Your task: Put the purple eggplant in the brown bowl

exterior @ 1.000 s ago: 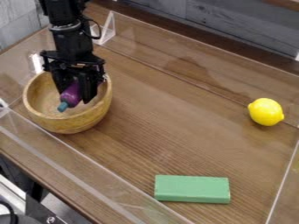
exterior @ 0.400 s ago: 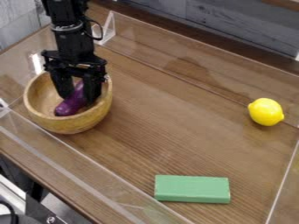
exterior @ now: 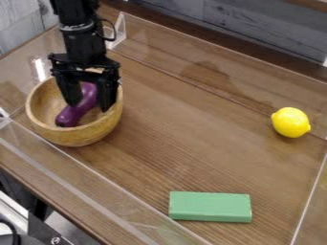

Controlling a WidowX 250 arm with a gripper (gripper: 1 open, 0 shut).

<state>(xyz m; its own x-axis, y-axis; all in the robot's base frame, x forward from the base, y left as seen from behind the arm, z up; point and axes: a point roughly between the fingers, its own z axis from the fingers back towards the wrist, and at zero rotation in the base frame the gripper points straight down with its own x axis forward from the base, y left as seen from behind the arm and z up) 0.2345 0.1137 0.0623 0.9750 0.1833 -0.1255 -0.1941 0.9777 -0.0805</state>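
Observation:
The purple eggplant (exterior: pixel 75 108) lies inside the brown bowl (exterior: pixel 79 130) at the left of the table, leaning against the bowl's inner wall. My gripper (exterior: pixel 86 90) hangs just above it over the bowl, open, its two dark fingers spread on either side of the eggplant's upper end. Nothing is held between the fingers.
A yellow lemon (exterior: pixel 290 122) sits at the far right. A flat green block (exterior: pixel 209 206) lies near the front edge. Clear plastic walls (exterior: pixel 307 215) border the wooden table (exterior: pixel 192 124).
The gripper has opened and let go of the eggplant, which dropped into the bowl. The gripper has since risen slightly and shifted a little right.

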